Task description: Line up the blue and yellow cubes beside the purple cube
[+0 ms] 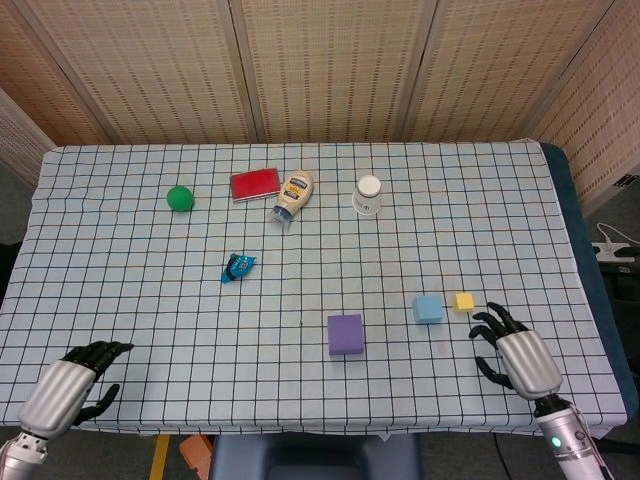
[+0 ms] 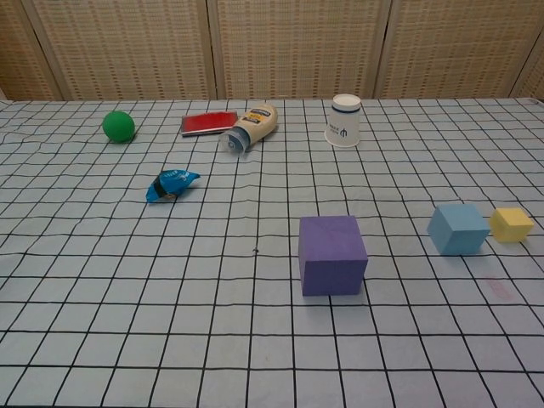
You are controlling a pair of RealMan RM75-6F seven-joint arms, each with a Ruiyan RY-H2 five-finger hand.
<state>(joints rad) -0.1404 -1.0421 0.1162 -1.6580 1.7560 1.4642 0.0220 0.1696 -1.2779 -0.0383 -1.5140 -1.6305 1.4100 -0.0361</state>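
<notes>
The purple cube [image 1: 345, 334] [image 2: 331, 254] sits near the table's front middle. To its right lie the light blue cube [image 1: 428, 309] [image 2: 458, 229] and, further right, the small yellow cube [image 1: 463, 301] [image 2: 512, 224]. My right hand [image 1: 515, 355] hovers at the front right, fingers spread, empty, just right of and nearer than the yellow cube without touching it. At the front left corner my left hand [image 1: 72, 384] hovers with fingers loosely curled and holds nothing. Neither hand shows in the chest view.
Toward the back stand a green ball [image 1: 180, 198], a red box [image 1: 255, 184], a mayonnaise bottle [image 1: 292, 195] on its side and an upturned paper cup [image 1: 368, 194]. A blue wrapper [image 1: 238, 267] lies left of centre. The checked cloth [image 1: 150, 300] covers the table.
</notes>
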